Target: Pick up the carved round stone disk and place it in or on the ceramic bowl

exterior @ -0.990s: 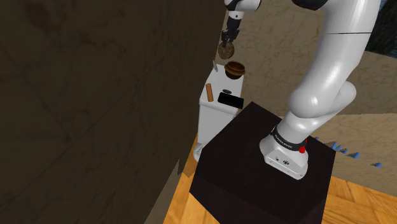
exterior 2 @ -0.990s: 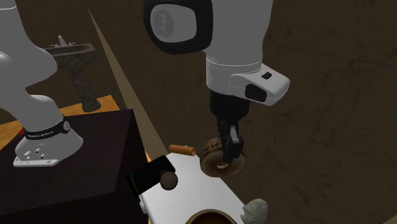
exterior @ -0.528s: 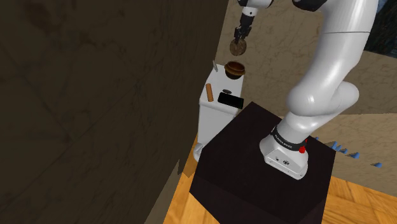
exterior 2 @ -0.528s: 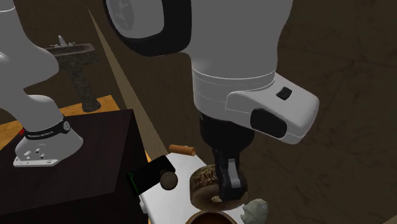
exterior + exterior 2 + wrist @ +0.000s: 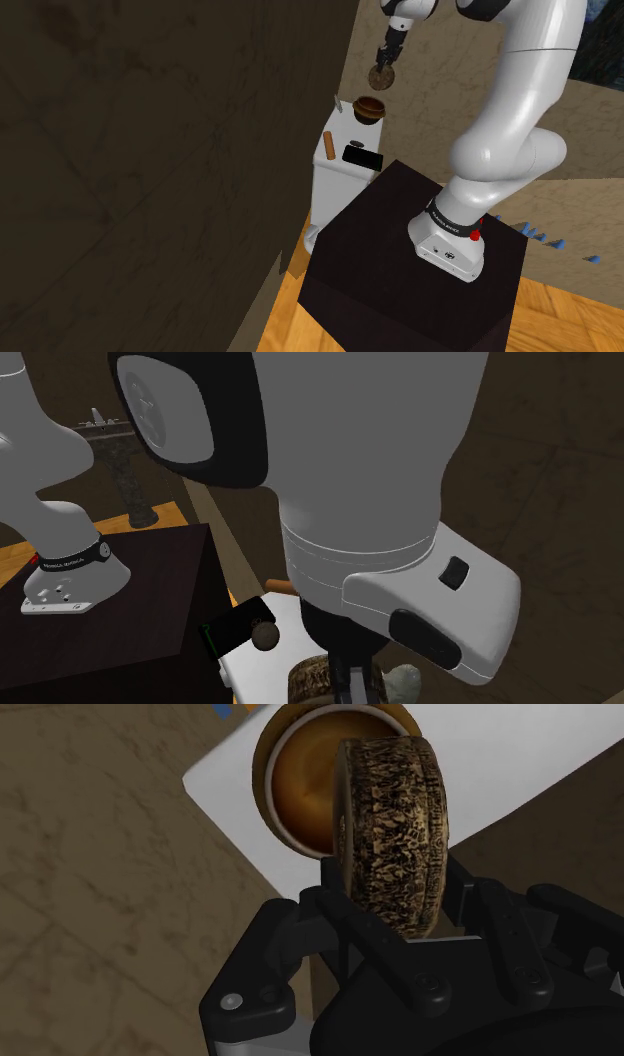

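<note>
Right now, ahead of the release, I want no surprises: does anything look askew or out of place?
Only the carved disk: the fingers clasp it on edge, not flat, over the brown bowl. Nothing looks spilled or broken.

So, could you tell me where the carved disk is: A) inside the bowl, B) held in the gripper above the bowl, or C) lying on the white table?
B: the gripper clasps the disk on edge, with the brown bowl beyond it.

Home bathroom, pedestal sink (image 5: 129,480), wooden floor (image 5: 572,316), dark stone-look walls (image 5: 150,150)
</note>
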Available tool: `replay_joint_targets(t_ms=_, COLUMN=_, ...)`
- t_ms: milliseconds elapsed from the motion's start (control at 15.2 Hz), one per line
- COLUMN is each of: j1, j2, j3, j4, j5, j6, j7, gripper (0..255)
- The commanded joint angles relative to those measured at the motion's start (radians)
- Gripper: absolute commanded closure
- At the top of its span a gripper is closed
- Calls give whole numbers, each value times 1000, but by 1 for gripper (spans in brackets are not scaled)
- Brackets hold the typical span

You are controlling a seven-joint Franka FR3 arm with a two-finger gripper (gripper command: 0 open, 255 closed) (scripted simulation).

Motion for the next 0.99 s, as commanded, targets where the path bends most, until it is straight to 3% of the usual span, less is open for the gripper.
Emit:
replay_joint_targets(t_ms=0, j1=-1, j2=11, j3=1, j4=-12, j5=3, j6=23, j7=-3, gripper=255)
replay_joint_targets(t_ms=924, j1=-6, j2=84, j3=11, j4=-72, j5=20, j6=155, j7=-15, gripper=255)
